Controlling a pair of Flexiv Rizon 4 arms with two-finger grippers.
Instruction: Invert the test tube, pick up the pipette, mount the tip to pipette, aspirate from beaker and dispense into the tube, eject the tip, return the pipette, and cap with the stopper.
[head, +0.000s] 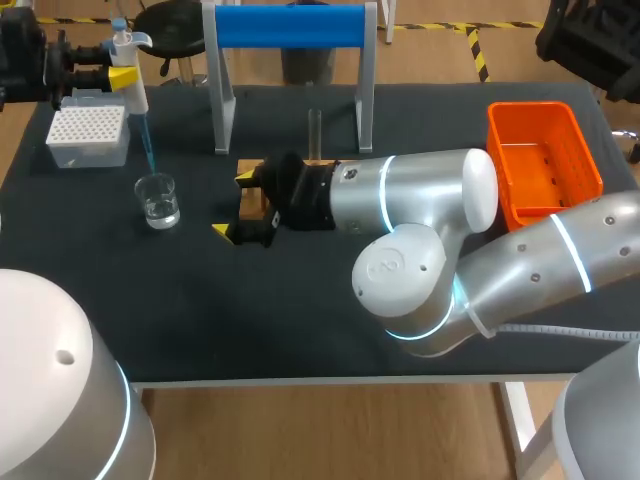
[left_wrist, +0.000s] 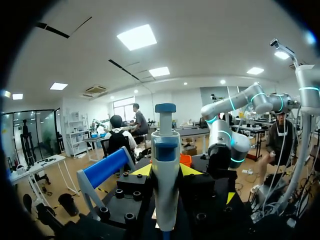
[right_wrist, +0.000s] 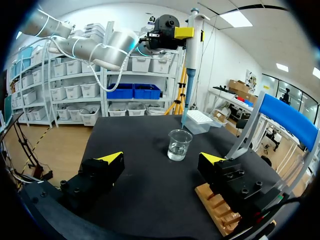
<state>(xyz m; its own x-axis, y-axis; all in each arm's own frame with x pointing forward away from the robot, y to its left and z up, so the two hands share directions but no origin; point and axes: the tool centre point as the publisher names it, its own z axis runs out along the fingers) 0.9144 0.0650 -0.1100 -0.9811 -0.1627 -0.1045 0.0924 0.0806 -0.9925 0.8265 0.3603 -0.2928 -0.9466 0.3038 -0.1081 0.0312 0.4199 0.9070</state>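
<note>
head view shows the left claw (head: 121, 76) closed on the pipette (head: 128, 55), both fingers against its body, holding it upright. the blue tip (head: 147, 148) hangs below that claw, its end just above the rim of the beaker (head: 158, 200); whether it dips inside i cannot tell. the tip box (head: 88, 135) lies just beside and below the left claw. the right claw (head: 234, 205) is spread wide, holding nothing, low over the table (head: 300, 320), one finger over the rack (head: 252, 200). the beaker stands ahead of it, apart. the tube (head: 314, 132) stands upright behind its fingers, beside its wrist.
</note>
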